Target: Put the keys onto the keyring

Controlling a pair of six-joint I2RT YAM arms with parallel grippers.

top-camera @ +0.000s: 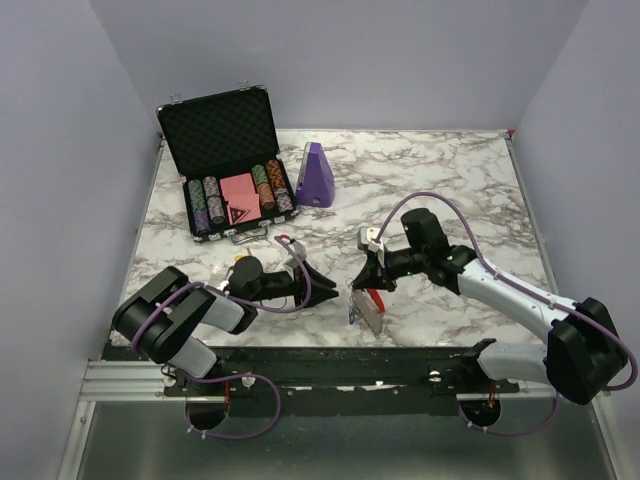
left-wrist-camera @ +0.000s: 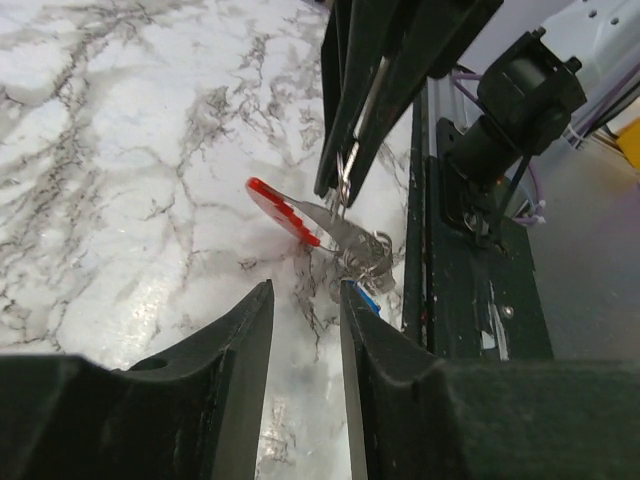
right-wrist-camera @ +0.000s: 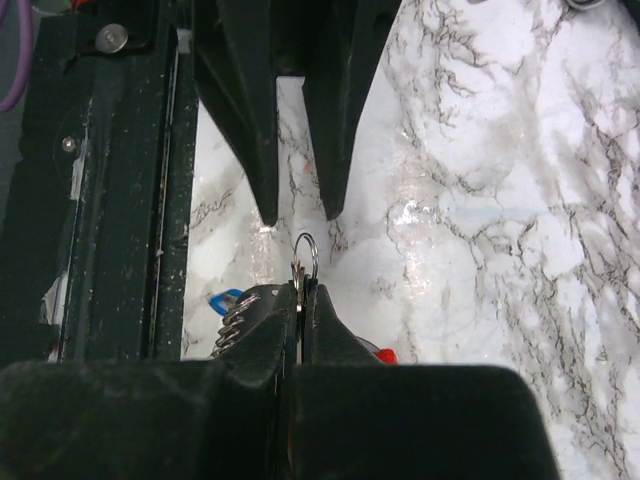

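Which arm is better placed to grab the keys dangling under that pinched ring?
Left. The left gripper is open, empty and aimed at the keys close ahead. The right gripper is shut on the keyring, so it is likely busy steadying it.

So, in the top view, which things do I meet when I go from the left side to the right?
Open poker chip case → purple wedge → right claw.

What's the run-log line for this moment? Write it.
left claw: open, empty | right claw: shut on keyring | keys: bunched beneath right claw
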